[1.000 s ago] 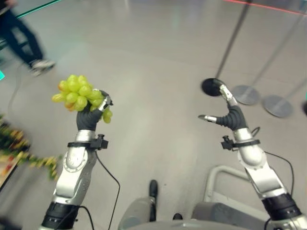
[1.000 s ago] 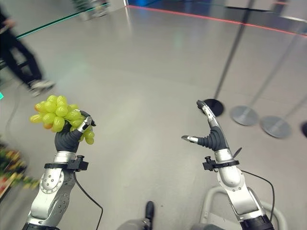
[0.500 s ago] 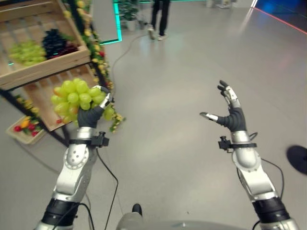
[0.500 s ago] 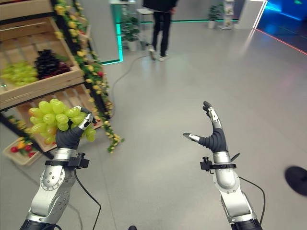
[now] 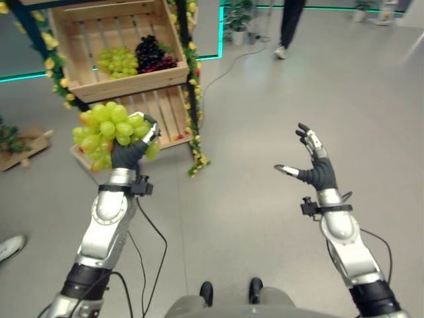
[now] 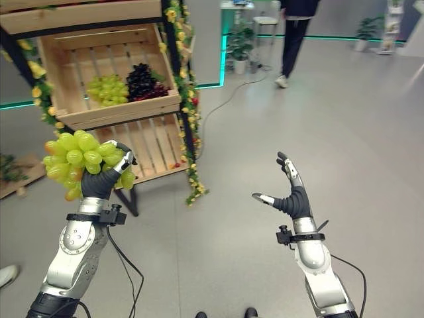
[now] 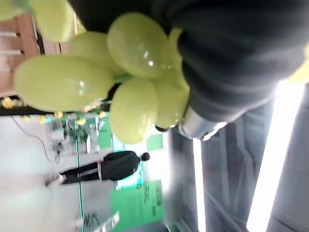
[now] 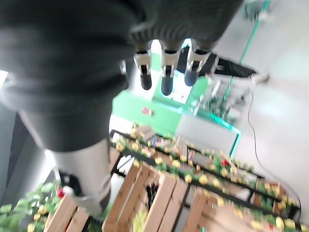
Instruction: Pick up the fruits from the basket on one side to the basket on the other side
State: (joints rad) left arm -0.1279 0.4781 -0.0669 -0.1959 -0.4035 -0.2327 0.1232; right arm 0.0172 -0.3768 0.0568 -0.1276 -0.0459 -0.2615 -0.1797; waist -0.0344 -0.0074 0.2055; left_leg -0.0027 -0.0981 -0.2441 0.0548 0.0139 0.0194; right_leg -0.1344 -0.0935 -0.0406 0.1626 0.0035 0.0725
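Note:
My left hand (image 5: pixel 127 154) is raised and shut on a bunch of green grapes (image 5: pixel 106 129), which bulges above and beside its fingers; the same green grapes (image 7: pixel 116 72) sit close against the hand in the left wrist view. My right hand (image 5: pixel 317 171) is held up at the right, open, fingers straight and thumb out, holding nothing. Ahead at the left stands a wooden crate (image 5: pixel 136 79) on a dark rack, holding green grapes (image 5: pixel 119 61) and dark grapes (image 5: pixel 151 54). A lower slatted crate (image 5: pixel 162 116) sits beneath it, just behind the held bunch.
A garland of yellow flowers (image 5: pixel 192 99) runs down the rack's post. A person (image 6: pixel 295 40) walks at the back near potted plants (image 6: pixel 240 46). A low wooden tray (image 5: pixel 23 152) lies on the floor at far left. Grey floor spreads to the right.
The whole view has swung: the crate rack now stands further right and more in front. Both hands keep their pose, the left still holding the grapes.

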